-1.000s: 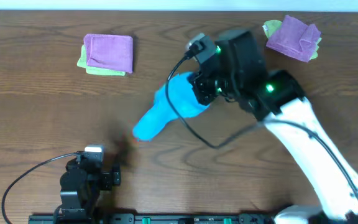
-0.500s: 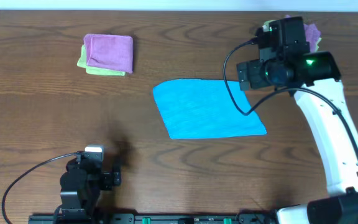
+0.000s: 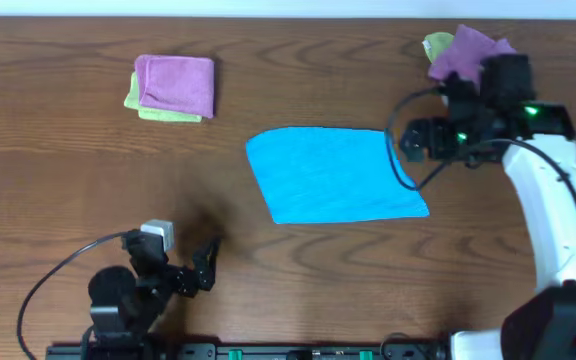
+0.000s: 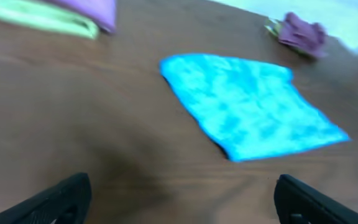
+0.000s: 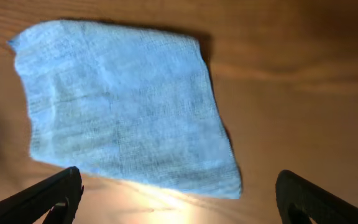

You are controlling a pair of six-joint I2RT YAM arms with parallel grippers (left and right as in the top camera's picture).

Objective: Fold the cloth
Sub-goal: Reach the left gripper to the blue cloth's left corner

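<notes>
The sky-blue cloth lies spread flat in a rough square at the middle of the wooden table. It also fills the upper part of the right wrist view as cloth, and shows in the left wrist view as cloth. My right gripper hovers just off the cloth's right edge, open and empty; its dark fingertips stand wide apart. My left gripper sits near the front edge, left of the cloth and apart from it. It is open, with fingertips at the frame's bottom corners and nothing between them.
A folded purple cloth on a yellow-green one lies at the back left. Another purple and yellow-green pile lies at the back right, close behind the right arm. Black cables trail from both arms.
A second ago the cloth hung bunched in the right gripper; now it lies flat and released. The right arm has drawn back to the right. The left gripper has swung right, toward the cloth.
</notes>
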